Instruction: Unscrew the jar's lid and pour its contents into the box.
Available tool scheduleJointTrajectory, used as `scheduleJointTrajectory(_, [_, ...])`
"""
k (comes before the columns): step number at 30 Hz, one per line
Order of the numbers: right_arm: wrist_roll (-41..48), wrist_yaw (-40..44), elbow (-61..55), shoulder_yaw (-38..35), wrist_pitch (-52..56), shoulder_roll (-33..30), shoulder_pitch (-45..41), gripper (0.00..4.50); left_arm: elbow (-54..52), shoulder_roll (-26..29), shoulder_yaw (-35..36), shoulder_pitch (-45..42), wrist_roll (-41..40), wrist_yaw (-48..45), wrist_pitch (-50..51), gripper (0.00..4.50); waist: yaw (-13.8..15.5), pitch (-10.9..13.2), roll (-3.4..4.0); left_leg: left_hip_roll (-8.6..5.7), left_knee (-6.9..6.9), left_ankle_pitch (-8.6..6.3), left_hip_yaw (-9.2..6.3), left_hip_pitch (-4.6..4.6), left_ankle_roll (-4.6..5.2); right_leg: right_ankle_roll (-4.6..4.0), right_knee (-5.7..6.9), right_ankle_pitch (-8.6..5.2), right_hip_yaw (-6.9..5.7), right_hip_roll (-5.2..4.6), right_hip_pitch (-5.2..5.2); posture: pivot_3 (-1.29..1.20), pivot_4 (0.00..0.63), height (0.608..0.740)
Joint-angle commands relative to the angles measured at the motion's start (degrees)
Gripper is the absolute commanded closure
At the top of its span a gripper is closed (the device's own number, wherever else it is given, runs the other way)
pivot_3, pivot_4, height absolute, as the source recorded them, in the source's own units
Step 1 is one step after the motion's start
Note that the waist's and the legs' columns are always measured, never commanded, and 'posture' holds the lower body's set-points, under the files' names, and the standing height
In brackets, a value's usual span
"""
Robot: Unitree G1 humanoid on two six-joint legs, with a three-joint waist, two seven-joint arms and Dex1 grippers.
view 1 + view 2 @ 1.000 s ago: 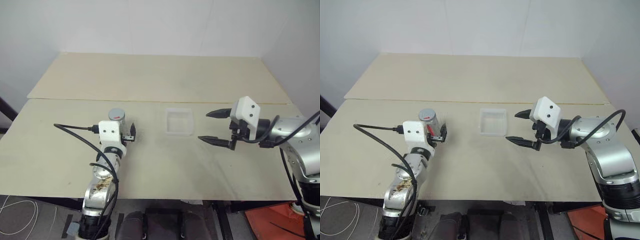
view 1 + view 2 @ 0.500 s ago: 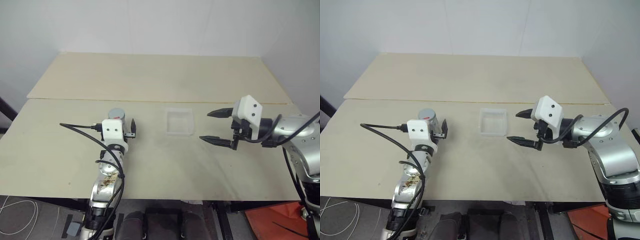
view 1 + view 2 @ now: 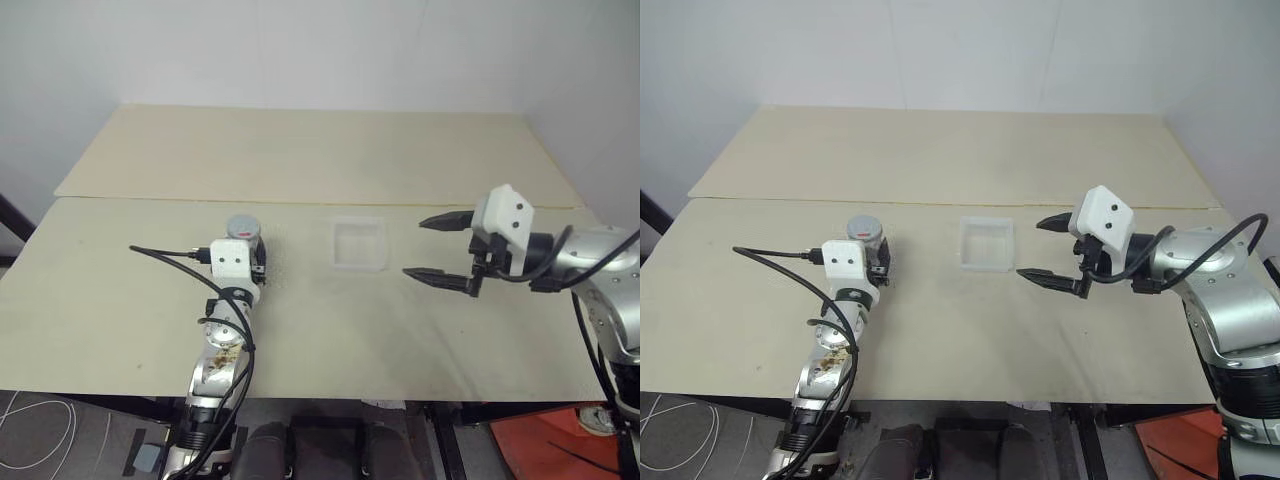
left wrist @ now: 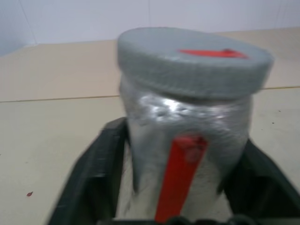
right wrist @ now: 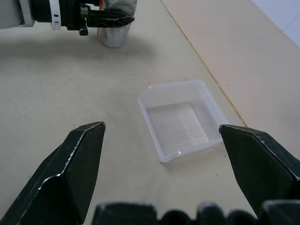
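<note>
At the left of centre in the head views, the left gripper [image 3: 258, 262] has just closed: a second ago its black fingers stood apart beside the jar [image 3: 244, 233], and now they clamp the silver body, one finger on each side. The left wrist view shows it plainly, the fingers [image 4: 101, 173] pressed against the jar's wall low down, on either side of the red stripe, with the grey lid [image 4: 194, 62] still screwed on and free above the grip. The jar stands upright on the worktop [image 3: 320, 330], so this reads as the hold that will steady it for unscrewing. Near the middle of the frame, right of the jar and apart from it, the clear plastic box [image 3: 359, 244] sits empty. Further right, the right gripper [image 3: 441, 247] hangs above the worktop just beside the box, its fingers spread wide and holding nothing, much as before. Judging from this, the lid's removal is next, and that open gripper is the likely one to take it.
</note>
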Motion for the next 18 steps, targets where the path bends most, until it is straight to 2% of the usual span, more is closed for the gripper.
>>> scheduleJointTrajectory(1, [1.1, -0.3, -1.7, -1.9, 0.1, -0.5, -1.0, 0.00, -1.1, -0.3, 0.3, -0.8, -0.1, -0.3, -1.4, 2.59, 0.0, 0.0, 0.00, 0.00, 0.00, 0.00, 0.00, 0.00, 0.00, 0.00, 0.00, 0.00, 0.00, 0.00, 0.00, 0.00, 0.150, 0.740])
scheduleJointTrajectory(4, [1.2, -0.6, -2.0, -1.5, 0.1, 0.2, -1.4, 0.00, -2.2, 0.2, 1.1, -1.3, -2.6, -2.7, -0.7, 2.59, 0.0, 0.0, 0.00, 0.00, 0.00, 0.00, 0.00, 0.00, 0.00, 0.00, 0.00, 0.00, 0.00, 0.00, 0.00, 0.00, 0.150, 0.740])
scheduleJointTrajectory(8, [1.9, -1.3, -2.6, -0.8, 0.4, 2.2, -2.1, 0.00, -5.0, 4.2, 1.8, -3.1, -8.8, -12.5, 1.6, 2.59, 0.0, 0.0, 0.00, 0.01, 0.00, 0.00, 0.00, -0.01, 0.00, 0.00, 0.02, 0.00, 0.00, 0.01, -0.03, 0.00, 0.150, 0.740])
scheduleJointTrajectory(13, [3.1, -2.4, -2.7, 0.9, 1.0, 6.3, -4.8, 0.00, -6.8, 15.0, 4.5, -8.6, -22.1, -30.7, 10.4, 2.59, -0.3, 0.0, 0.00, 0.01, 0.03, 0.02, 0.02, -0.01, -0.03, 0.00, 0.08, 0.00, 0.02, 0.05, -0.07, 0.00, 0.150, 0.740])
scheduleJointTrajectory(18, [4.4, -3.2, -1.4, 3.4, 2.4, 11.1, -9.6, 0.00, -3.9, 27.0, 4.0, -14.7, -32.8, -51.7, 17.6, 2.59, -0.7, 0.0, 0.01, 0.01, 0.02, 0.03, 0.03, -0.01, -0.04, 0.01, 0.04, -0.01, 0.00, 0.10, -0.06, 0.00, 0.150, 0.740])
